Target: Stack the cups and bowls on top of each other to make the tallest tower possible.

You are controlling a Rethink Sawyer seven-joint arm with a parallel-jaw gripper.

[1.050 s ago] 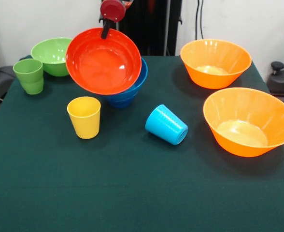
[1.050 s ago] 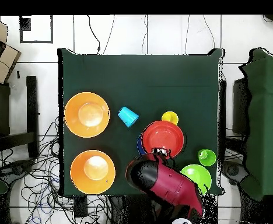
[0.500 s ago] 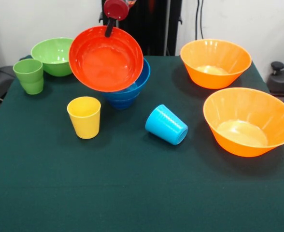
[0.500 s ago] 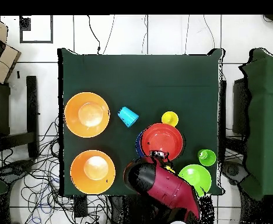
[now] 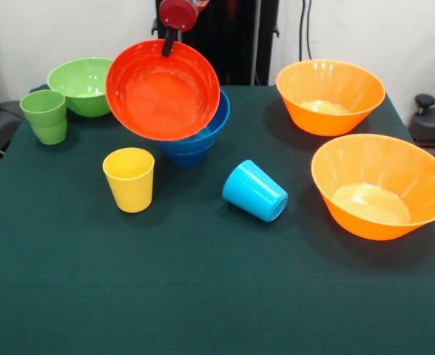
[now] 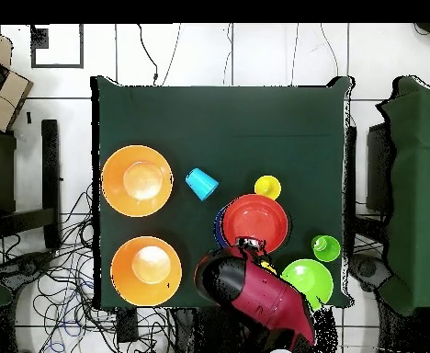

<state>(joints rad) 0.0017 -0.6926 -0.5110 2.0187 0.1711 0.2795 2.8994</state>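
My gripper [image 5: 166, 46] is shut on the far rim of the red-orange bowl [image 5: 162, 92], which tilts steeply with its opening towards the front view's camera. Its lower edge sits over the tower of nested blue bowls [image 5: 201, 137]. From above, the gripper [image 6: 251, 245] meets the red-orange bowl [image 6: 255, 219] at its rim, and the blue pile [image 6: 220, 226] peeks out beside it. A yellow cup [image 5: 129, 179] stands upright in front. A light blue cup [image 5: 254, 191] lies on its side. A green cup [image 5: 45, 116] and a green bowl [image 5: 81, 85] stand at the back left.
Two large orange bowls [image 5: 328, 96] [image 5: 380, 185] stand upright on the right of the dark green table [image 5: 203, 296]. Seen from above, the red arm [image 6: 255, 294] reaches in over the table's bottom edge.
The red-orange bowl shifted slightly with the gripper a second ago. Nothing has moved in the last half second.
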